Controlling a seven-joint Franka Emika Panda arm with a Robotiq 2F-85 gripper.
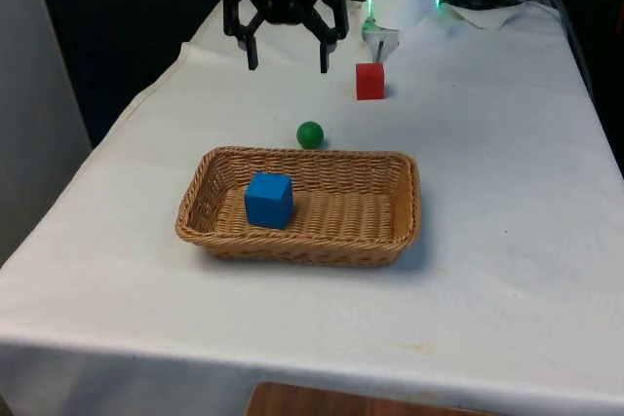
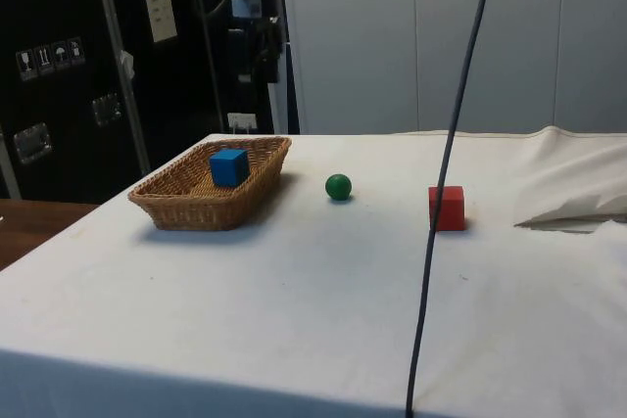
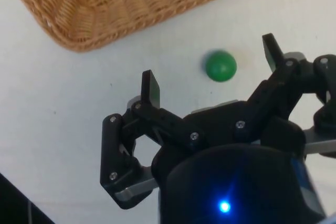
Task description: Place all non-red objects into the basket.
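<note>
My gripper (image 1: 289, 54) hangs wide open and empty above the green ball (image 1: 310, 134), behind the basket (image 1: 390, 241).

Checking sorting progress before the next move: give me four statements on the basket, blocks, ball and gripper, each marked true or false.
1. The blue cube lies inside the basket. True.
2. The green ball is in the basket too. False: it rests on the cloth just outside the basket's far rim.
3. The gripper is shut on the red cube. False: it hangs open and empty above the table; the red cube sits on the cloth.
4. The red cube stands apart from the green ball. True.
</note>
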